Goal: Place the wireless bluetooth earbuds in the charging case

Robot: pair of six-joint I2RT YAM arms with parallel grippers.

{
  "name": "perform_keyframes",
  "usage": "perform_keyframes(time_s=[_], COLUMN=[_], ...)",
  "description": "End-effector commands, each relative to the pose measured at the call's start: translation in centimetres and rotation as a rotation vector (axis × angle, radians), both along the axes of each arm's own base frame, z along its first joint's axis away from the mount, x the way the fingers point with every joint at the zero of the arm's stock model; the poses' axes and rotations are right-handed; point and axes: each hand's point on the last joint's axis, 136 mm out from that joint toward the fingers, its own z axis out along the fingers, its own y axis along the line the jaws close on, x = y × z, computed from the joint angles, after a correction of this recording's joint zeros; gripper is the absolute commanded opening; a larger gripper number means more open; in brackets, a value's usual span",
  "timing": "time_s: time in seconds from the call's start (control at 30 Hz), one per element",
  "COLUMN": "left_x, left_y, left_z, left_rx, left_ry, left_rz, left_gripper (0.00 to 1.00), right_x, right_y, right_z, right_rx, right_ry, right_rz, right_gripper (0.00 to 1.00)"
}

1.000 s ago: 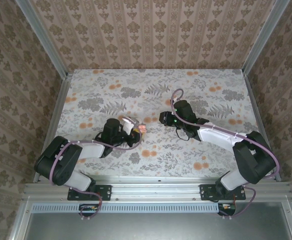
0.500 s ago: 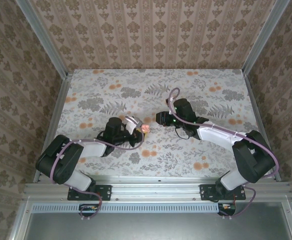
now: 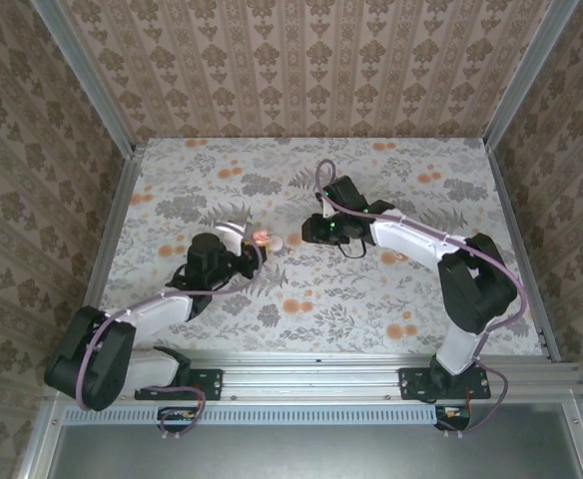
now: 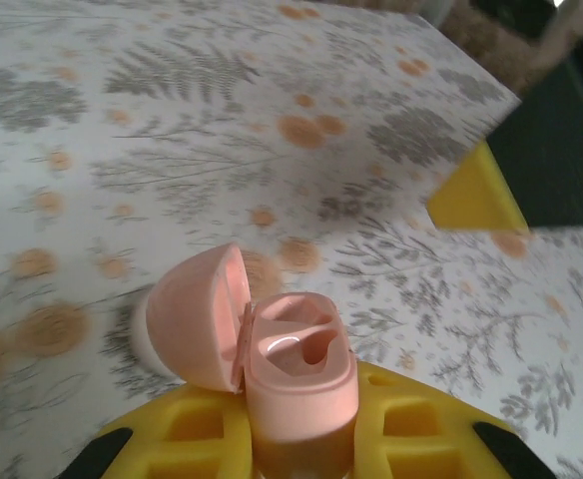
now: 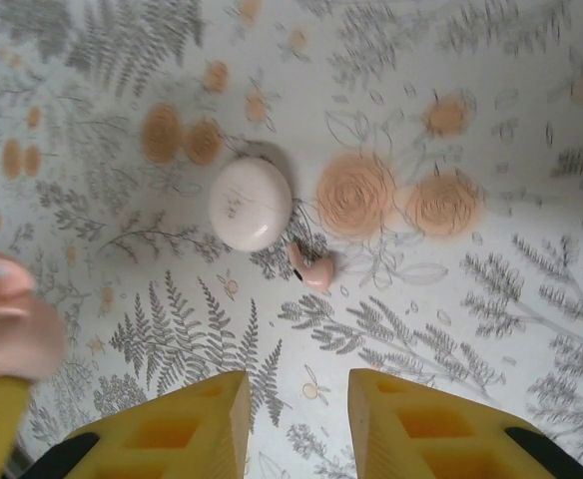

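**Operator:** What room do I have?

**Inspector:** Your two grippers sit close together at the middle of the table [image 3: 202, 170]. The far strip and both side strips of the flowered surface lie open. The papered walls [image 3: 301, 70] stand well apart from either wrist. The metal rail [image 3: 311, 371] runs along the near edge, behind the arms. The tight spot is the gap between the grippers themselves.

**Operator:** And the fingers?

**Inspector:** Your left gripper [image 4: 306, 429] is clamped on the charging case [image 4: 299, 364], with a yellow finger on each flank. Your right gripper [image 5: 298, 399] has its fingers parted by a moderate gap, with nothing between them.

**Operator:** Where is the earbud, and how does it lie?

**Inspector:** One earbud [image 5: 314, 267] lies on the table ahead of your right fingers. It is just beside a round pale disc [image 5: 251, 204], off the disc's lower right in the right wrist view. Its long axis appears to slant from upper left to lower right in that view, but it is too small to tell which end is the stem. The case stands upright in your left grip with its mouth facing up. Its lid [image 4: 197, 314] is swung open to the left in the left wrist view.
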Motion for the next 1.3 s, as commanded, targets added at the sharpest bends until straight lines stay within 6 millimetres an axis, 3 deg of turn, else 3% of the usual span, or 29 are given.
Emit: perform_keyframes(time_s=[0.0,0.13,0.23,0.57,0.97,1.27], left_x=[0.8,1.7,2.2,2.4,2.5,2.5], left_y=[2.8,4.7,6.0,9.7,10.1,10.4], left_z=[-0.6,-0.2,-0.1,0.0,0.9,0.6], left_rx=[-0.031,-0.032,-0.057,-0.082,-0.075,-0.068], left_ry=[0.079,0.100,0.096,0.096,0.048,0.052], left_rz=[0.131,0.193,0.234,0.331,0.338,0.344], left_gripper=[0.08,0.08,0.08,0.08,0.08,0.09], right_x=[-3.0,-2.8,-1.7,1.3,3.1,1.5], right_y=[0.6,2.3,3.7,5.0,6.4,7.7], right_z=[-2.8,-3.7,-4.1,-5.9,-7.4,-7.9], right_rx=[-0.022,-0.042,-0.042,-0.130,-0.120,-0.115], right_ry=[0.255,0.318,0.324,0.334,0.359,0.406], right_rz=[-0.123,-0.240,-0.267,-0.272,-0.248,-0.070], right_gripper=[0.33,0.34,0.34,0.36,0.36,0.35])
